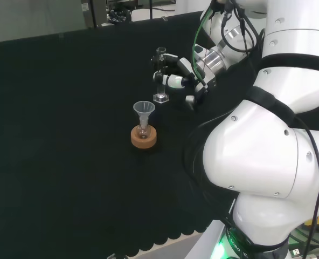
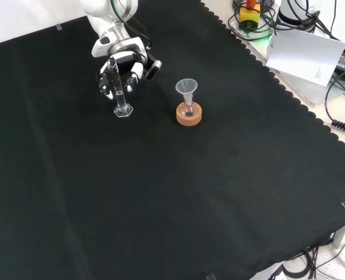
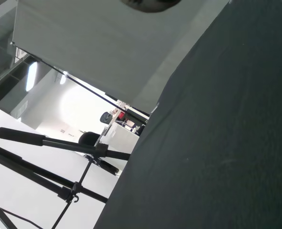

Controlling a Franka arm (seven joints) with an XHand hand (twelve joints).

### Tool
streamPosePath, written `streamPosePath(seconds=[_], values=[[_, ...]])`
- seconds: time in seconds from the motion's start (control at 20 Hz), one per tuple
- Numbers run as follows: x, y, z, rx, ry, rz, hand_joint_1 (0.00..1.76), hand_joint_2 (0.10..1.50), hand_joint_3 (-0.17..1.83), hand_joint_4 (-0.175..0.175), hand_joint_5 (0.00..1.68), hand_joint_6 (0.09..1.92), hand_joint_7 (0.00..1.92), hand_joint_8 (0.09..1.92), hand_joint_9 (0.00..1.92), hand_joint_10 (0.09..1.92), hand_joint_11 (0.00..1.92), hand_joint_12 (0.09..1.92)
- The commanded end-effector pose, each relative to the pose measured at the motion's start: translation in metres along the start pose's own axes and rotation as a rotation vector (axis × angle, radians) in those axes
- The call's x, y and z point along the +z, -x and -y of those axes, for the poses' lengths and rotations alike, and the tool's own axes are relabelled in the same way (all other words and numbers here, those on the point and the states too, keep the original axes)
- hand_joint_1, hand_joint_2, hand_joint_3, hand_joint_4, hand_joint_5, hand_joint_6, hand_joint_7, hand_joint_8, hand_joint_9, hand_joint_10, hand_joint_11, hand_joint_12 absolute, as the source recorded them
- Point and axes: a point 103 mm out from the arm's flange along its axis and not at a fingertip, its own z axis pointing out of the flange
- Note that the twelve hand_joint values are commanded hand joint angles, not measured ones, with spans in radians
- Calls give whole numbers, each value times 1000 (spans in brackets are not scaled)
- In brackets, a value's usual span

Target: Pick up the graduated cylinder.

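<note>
The graduated cylinder (image 2: 120,96) is apparently enclosed by the curled fingers of the hand (image 2: 123,65); its base is seemingly not yet lifted off the cloth (image 2: 161,192).

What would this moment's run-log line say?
phase: grasping | hand: fingers around graduated cylinder | cylinder: upright, base on cloth | funnel flask on cork ring: untouched

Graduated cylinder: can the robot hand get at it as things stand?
Probably yes. The robot hand is already at the upright graduated cylinder, fingers around its tube in the head view. The funnel on its cork ring stands apart, not in the way.
</note>
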Motion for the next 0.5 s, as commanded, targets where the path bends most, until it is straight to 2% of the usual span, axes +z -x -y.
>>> streamPosePath(seconds=[0.05,0.5], values=[[2,1,1,7,3,-2,1101,1060,-175,-8,574,594,696,531,1005,327,764,1089],[3,8,5,14,4,-16,1095,1093,-175,-20,579,606,692,540,1034,298,802,1060]])
